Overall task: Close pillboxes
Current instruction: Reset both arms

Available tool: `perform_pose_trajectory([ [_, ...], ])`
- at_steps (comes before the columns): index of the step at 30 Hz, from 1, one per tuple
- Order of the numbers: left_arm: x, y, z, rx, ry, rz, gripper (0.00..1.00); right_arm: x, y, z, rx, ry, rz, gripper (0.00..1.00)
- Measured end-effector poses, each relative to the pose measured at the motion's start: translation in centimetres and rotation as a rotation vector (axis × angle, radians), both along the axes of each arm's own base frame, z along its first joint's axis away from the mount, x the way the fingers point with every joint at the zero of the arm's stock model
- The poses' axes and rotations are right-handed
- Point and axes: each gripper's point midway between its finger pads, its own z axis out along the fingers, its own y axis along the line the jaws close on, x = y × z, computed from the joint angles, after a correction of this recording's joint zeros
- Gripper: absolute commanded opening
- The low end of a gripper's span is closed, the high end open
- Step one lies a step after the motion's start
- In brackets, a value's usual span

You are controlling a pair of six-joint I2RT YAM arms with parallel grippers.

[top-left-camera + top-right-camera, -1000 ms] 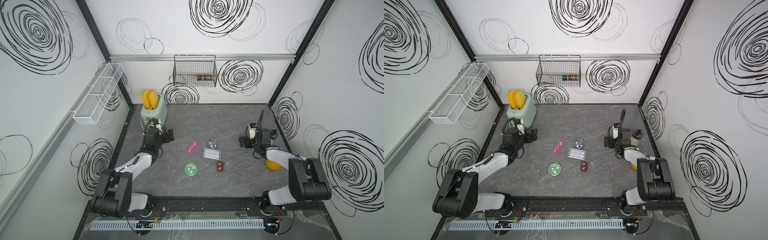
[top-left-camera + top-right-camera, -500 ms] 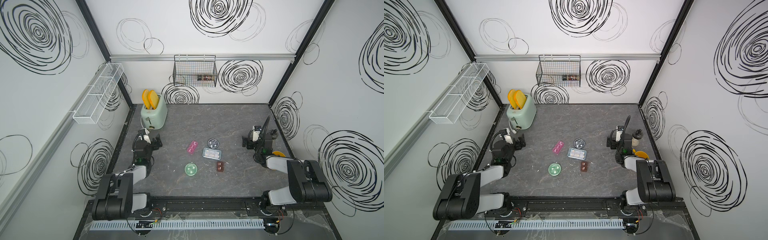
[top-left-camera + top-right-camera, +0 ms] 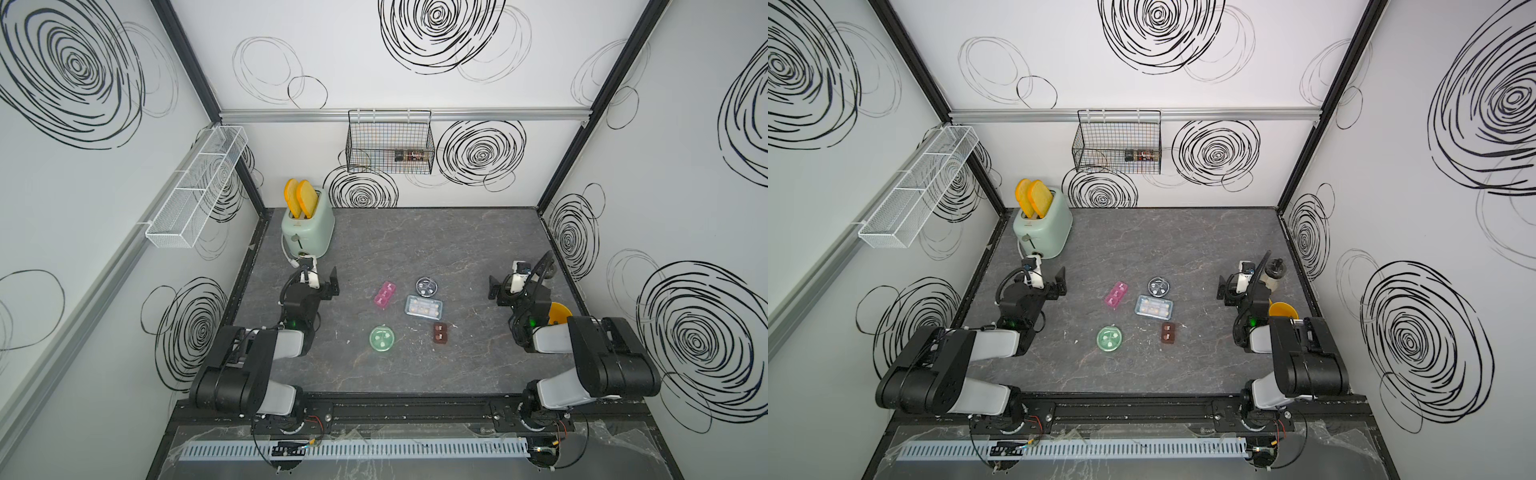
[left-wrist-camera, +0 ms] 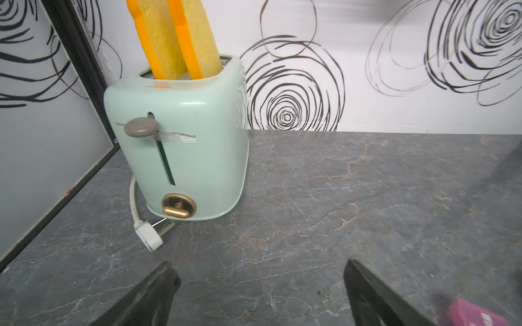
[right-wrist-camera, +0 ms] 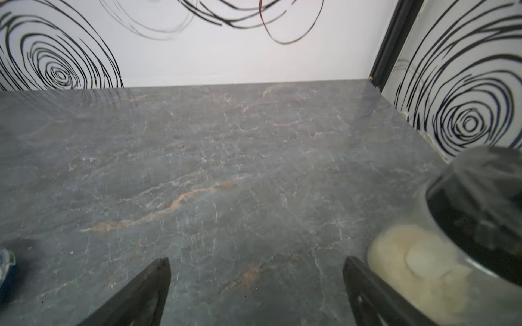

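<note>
Tabletop [image 3: 415, 241] of grey marble carries the mint-green toaster [image 3: 309, 232] at its back left corner. Left gripper [image 4: 258, 271] and right gripper [image 5: 257, 268] hang spread wide and empty at the two sides. Between them lie the blue-grey pillbox [image 3: 424, 307], green pillbox [image 3: 382, 338], pink pillbox [image 3: 384, 295], dark round pillbox [image 3: 427, 286] and brown pillbox [image 3: 440, 333].

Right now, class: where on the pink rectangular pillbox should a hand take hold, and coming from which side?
Take the pink pillbox across its two long edges, mid-length, coming down from above. It lies flat and low on the table, and its narrow width should fit the open left hand, the nearer one.
</note>
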Motion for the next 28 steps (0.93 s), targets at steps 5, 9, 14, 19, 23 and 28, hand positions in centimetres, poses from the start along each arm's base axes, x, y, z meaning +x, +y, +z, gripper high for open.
perform_pose_trajectory([
  [5,-0.9,1.0,-1.2,0.014,0.013,0.037,0.96,0.4,0.0,0.9,0.003,-0.032,-0.003,0.98],
  [9,-0.7,1.0,-0.2,0.016,-0.029,0.038,0.96,0.5,-0.1,1.0,0.006,-0.035,-0.01,0.98],
  [14,-0.7,1.1,0.0,0.018,-0.04,0.043,0.96,0.5,-0.2,1.0,0.008,-0.035,-0.012,0.98],
  [19,-0.6,1.2,0.4,0.021,-0.053,0.047,0.96,0.5,-0.2,1.0,0.007,-0.035,-0.013,0.98],
  [23,-0.6,1.2,0.4,0.021,-0.054,0.049,0.96,0.5,-0.2,1.0,0.007,-0.036,-0.014,0.98],
  [28,-0.6,1.2,0.4,0.024,-0.053,0.05,0.96,0.5,-0.2,1.1,0.007,-0.037,-0.014,0.98],
])
